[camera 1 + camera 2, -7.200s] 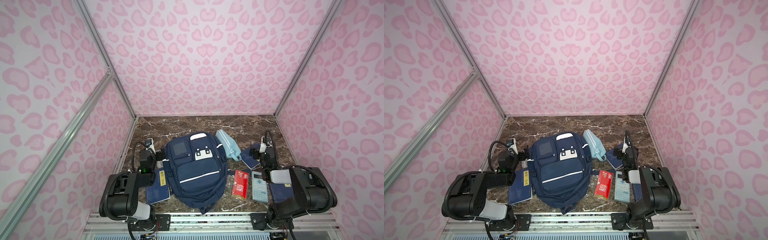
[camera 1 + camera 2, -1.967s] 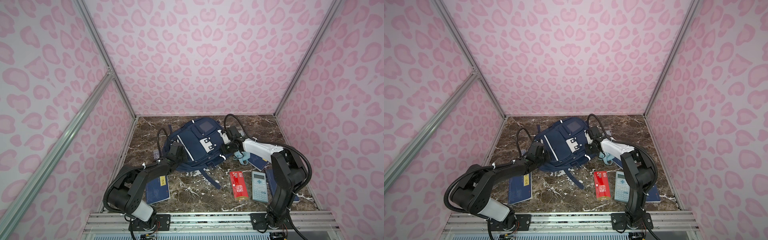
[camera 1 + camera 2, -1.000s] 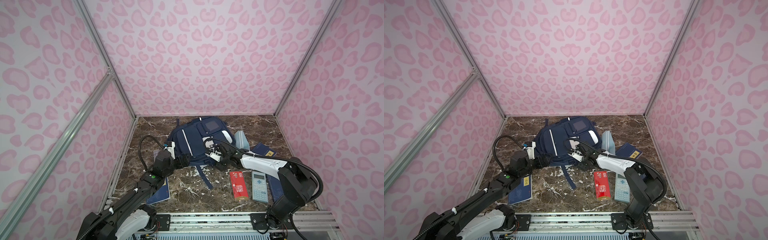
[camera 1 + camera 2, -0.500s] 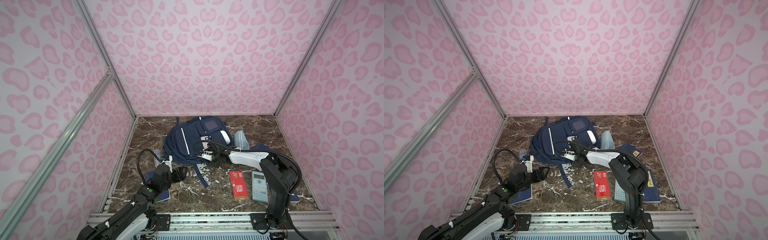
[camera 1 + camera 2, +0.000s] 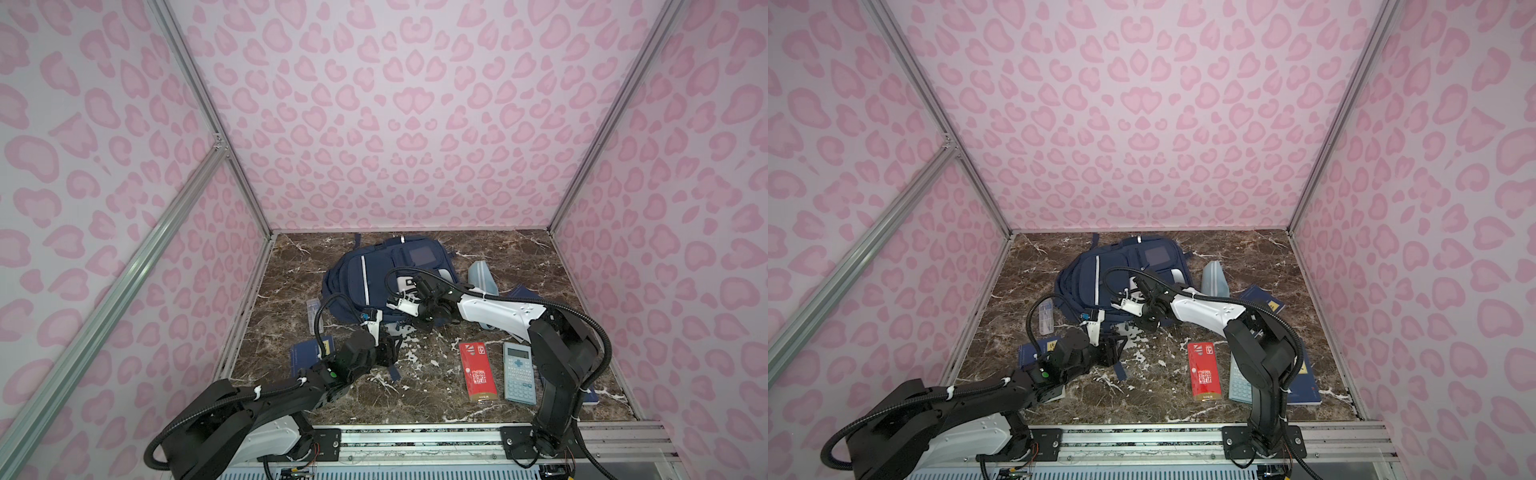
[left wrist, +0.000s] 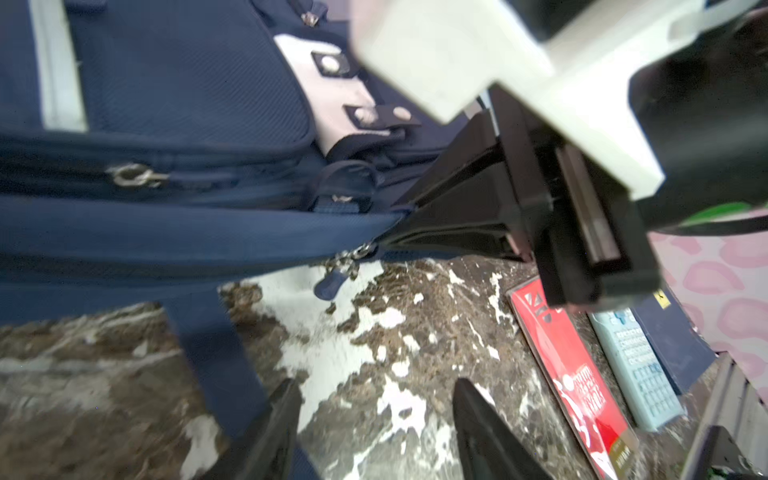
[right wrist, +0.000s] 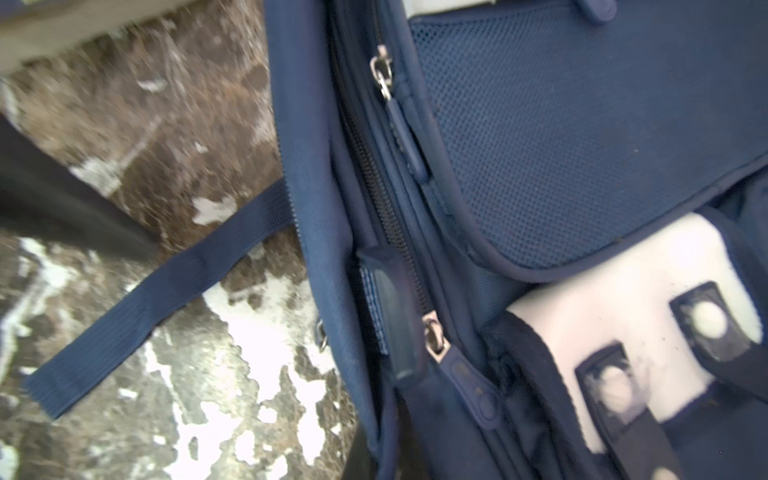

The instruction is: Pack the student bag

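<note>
Slippage looks likely: right gripper (image 6: 400, 226) pinches only a thin fold of the student bag (image 5: 353, 282) beside its zip; left gripper (image 6: 376, 388), half-wide and empty, could snag the strap (image 6: 216, 353).

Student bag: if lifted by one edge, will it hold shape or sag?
Probably floppy: the student bag is soft fabric, lying slumped on the table. The right gripper seems pinched on just its edge seam, so it would likely sag or stretch there. Its loose strap may trail and snag.
</note>
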Controlling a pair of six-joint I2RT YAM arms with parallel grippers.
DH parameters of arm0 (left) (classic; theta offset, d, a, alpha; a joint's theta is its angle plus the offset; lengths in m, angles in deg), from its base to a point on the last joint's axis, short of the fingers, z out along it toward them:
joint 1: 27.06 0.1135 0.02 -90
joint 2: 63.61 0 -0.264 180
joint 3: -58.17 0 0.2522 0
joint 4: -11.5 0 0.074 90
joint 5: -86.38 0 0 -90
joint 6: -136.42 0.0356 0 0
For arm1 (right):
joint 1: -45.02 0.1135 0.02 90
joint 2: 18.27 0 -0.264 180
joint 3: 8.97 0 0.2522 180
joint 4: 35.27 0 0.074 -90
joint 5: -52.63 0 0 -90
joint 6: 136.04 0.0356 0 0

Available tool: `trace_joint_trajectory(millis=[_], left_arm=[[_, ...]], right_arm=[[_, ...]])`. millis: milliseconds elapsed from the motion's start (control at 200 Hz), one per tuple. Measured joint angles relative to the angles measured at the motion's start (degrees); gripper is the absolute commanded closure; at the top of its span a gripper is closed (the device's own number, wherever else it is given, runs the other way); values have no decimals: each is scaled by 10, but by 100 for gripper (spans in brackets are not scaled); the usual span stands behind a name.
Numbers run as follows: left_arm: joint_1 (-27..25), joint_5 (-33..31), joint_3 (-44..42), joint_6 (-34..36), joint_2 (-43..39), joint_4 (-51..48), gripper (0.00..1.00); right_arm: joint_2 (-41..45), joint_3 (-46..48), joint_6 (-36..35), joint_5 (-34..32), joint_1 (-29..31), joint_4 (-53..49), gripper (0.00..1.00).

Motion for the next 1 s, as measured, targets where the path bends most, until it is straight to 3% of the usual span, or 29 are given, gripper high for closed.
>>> trace_joint_trajectory(millis=[305,455,615,695,1000], left_arm=[[-9,-64,23,44,142,103,54],[-11,-85,34,51,177,117,77],[-11,-101,51,59,196,116,76],[-11,-101,61,61,203,113,96],[-2,-59,64,55,147,42,96]], right_arm=[[9,-4,24,49,-2,-22,100],[9,-4,33,66,-2,-31,100],[9,-4,45,70,-4,-28,100],[9,-4,51,68,-7,-28,100],[31,32,57,78,-16,7,100]])
